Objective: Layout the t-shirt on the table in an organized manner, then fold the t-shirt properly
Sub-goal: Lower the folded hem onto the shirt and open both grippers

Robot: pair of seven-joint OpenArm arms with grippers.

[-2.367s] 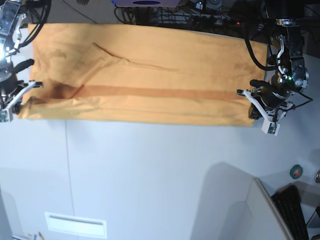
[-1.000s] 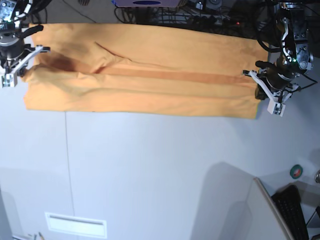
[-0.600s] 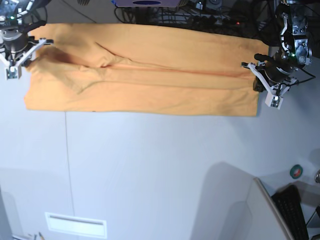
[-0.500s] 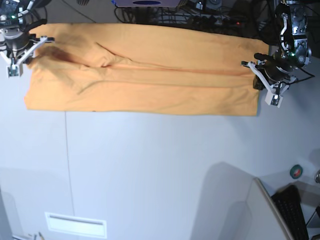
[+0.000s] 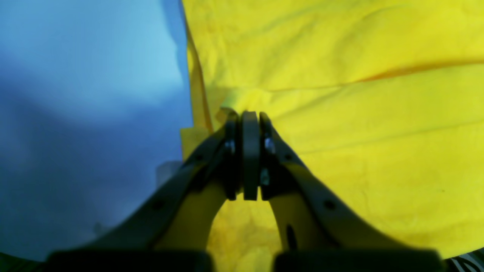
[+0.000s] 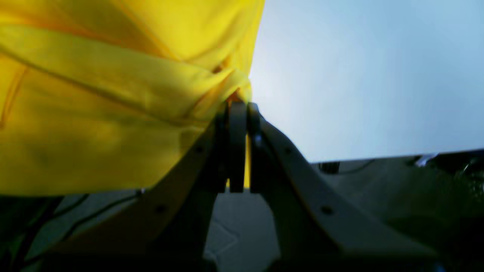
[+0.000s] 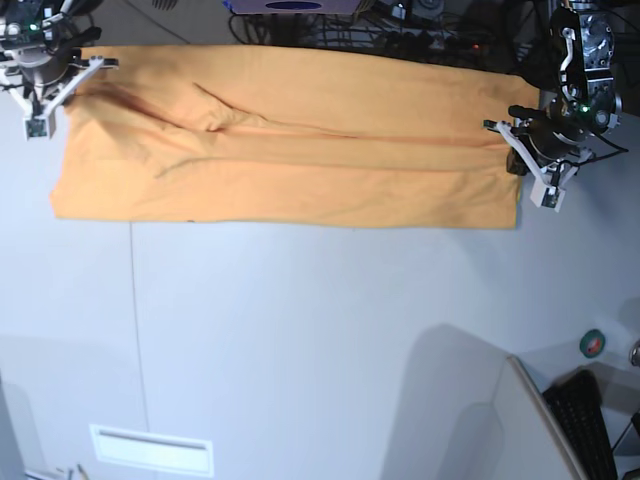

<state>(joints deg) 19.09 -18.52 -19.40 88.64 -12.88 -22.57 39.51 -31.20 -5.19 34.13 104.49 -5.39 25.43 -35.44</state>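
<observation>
1. Left gripper sits at the shirt's side edge, its jaws pressed together on a small bunch of cloth; in the base view it is at the far right of the table.
2. Right gripper pinches the opposite edge in the same way, jaws closed on a gathered fold that bulges just above the tips (a sliver of fabric shows between them). From the base view it is at the far-left corner.
3. Between the two, the t-shirt lies stretched into a long orange band across the far part of the table, its near edge straight and flat on the surface.
4. Farther in, a long crease runs lengthwise through the cloth, and a raised pucker sits left of centre, with wrinkles fanning from it toward the right gripper.
5. No print shows on the upward side.
6. Beyond the shirt's far edge, dark cables crowd the table's back.
</observation>
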